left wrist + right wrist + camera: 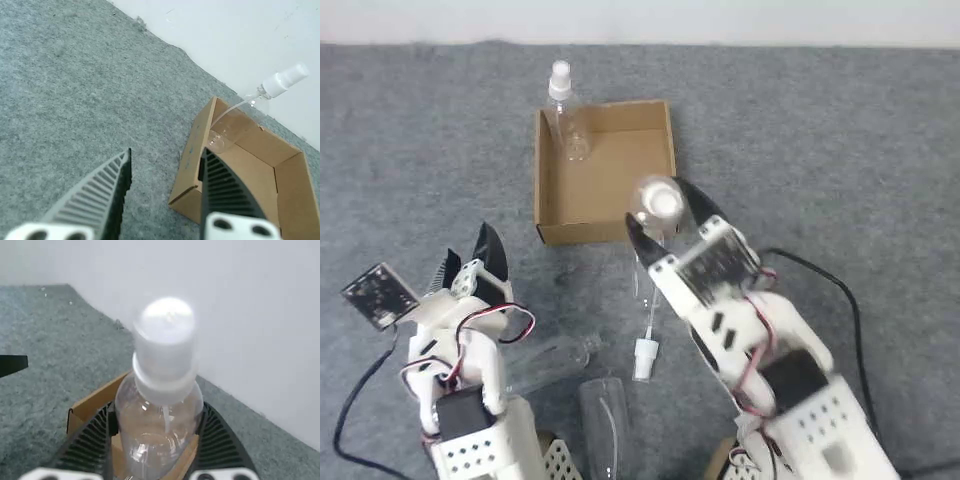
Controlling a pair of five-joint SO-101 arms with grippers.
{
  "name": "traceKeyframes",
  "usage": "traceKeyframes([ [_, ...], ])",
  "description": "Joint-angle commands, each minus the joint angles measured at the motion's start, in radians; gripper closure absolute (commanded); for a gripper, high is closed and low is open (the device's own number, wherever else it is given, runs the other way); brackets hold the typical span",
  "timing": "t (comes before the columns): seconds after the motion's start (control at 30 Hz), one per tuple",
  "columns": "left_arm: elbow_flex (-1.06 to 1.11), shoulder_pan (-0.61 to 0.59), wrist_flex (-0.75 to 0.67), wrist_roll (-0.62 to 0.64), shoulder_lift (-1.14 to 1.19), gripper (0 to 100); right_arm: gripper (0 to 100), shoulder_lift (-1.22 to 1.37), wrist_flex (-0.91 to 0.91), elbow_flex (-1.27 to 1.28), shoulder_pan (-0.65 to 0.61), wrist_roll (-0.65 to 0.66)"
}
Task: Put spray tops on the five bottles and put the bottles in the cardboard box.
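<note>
The held bottle is only partly visible. In the high view its body is hidden beneath the right tool, and in the right wrist view the picture's edge cuts off its base. Its white cap is blurred. A cut-off bottle lying beside the left arm's base runs out of the high view, and its clear wall is hard to separate from the grey worktop.

The right tool grips the held bottle by the shoulder, one finger on each side, with the cap standing clear beyond the fingertips. Tool and bottle sit over the corner of the cardboard box nearest that arm. Whether the bottle touches the box cannot be told.

The left tool is open and empty, with the box well ahead of it.

One capped bottle is in the box. It leans in the corner farthest from the right tool, with its sprayer over the rim.

Behind the right tool, a loose spray top lies on the worktop. An uncapped bottle lies between it and the left arm.
</note>
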Motion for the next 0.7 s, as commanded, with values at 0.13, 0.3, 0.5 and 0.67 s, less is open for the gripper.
traceKeyframes([
  [0.13,-0.013,0.000,-0.034,-0.008,-0.018,79,99.2,0.315,-0.125,-0.190,0.001,-0.012],
  [0.3,-0.013,0.002,-0.034,-0.008,-0.018,79,99.2,0.489,-0.137,-0.318,0.001,-0.107],
  [0.5,-0.013,0.003,-0.034,-0.008,-0.018,79,99.2,0.679,-0.137,-0.485,0.001,-0.144],
  [0.67,-0.013,0.003,-0.034,-0.008,-0.018,79,99.2,0.837,-0.137,-0.620,-0.025,-0.144],
])
